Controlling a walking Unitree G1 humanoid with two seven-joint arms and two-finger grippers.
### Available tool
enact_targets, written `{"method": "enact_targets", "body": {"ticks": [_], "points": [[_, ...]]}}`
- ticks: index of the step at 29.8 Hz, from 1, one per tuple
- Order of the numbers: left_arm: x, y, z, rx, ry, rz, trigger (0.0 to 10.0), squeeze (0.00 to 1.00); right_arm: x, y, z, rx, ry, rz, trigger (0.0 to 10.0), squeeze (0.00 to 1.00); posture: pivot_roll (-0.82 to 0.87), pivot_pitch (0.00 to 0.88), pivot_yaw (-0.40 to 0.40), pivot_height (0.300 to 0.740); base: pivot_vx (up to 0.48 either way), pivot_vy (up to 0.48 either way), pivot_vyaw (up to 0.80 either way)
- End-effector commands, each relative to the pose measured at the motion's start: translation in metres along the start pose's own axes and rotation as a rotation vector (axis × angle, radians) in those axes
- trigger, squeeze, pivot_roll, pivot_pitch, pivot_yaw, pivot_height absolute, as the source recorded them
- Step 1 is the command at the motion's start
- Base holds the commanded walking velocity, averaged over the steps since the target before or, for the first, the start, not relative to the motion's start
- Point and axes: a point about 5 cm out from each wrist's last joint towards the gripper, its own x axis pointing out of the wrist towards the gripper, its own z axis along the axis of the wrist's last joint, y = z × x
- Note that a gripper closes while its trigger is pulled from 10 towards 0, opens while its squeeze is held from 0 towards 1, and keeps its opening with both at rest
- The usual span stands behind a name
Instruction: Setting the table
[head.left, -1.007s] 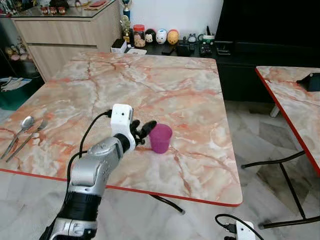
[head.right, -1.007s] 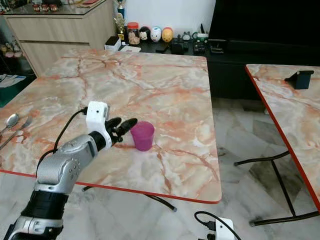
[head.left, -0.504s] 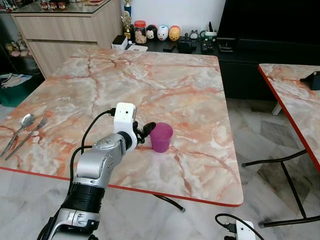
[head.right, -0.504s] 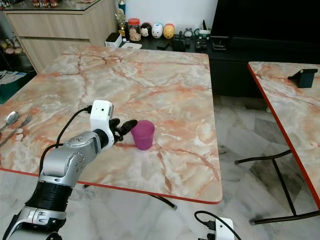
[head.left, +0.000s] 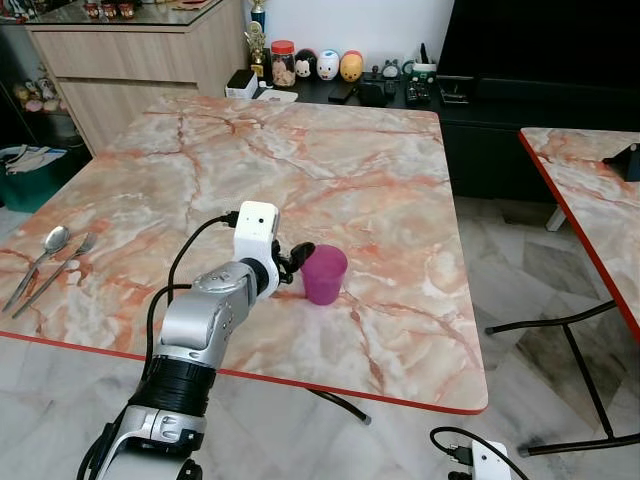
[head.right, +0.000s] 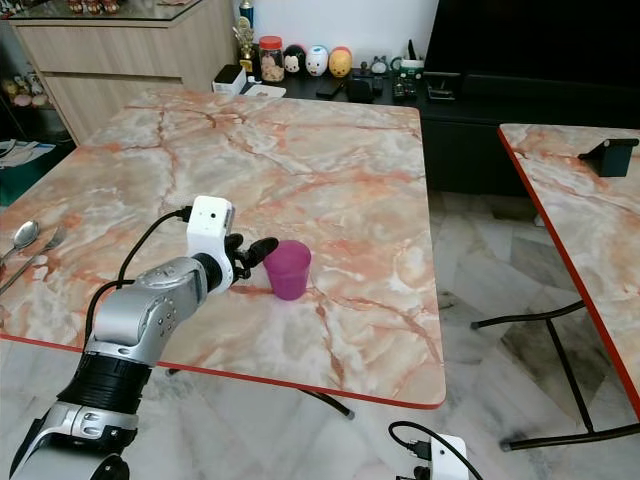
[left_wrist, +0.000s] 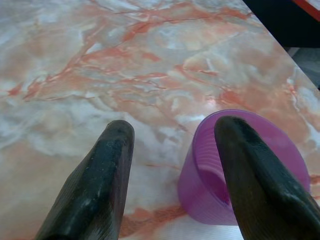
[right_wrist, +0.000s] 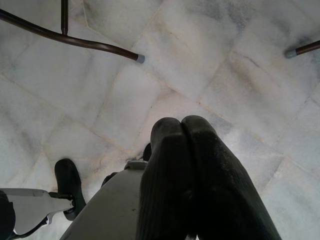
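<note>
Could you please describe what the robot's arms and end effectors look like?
The left arm is silver with a black ribbed wrist, a white camera box and a black cable. The left end effector and right end effector each have two long black fingers.

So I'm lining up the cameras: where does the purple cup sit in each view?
Left eye view: purple cup just below centre, beside the left gripper.
Right eye view: left of centre.
Left wrist view: lower right, behind one finger.
Right wrist view: not in it.
Shared landmark: marble table.
</note>
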Motion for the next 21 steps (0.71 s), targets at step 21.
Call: {"method": "enact_targets", "body": {"ticks": [21], "points": [[0.004,-0.017,-0.010,0.093,0.045,-0.055,10.0,0.00,0.000,-0.001,-0.001,0.001,0.011,-0.003,10.0,0.00,0.06,0.000,-0.018,0.740,0.000,0.000,0.00]]}}
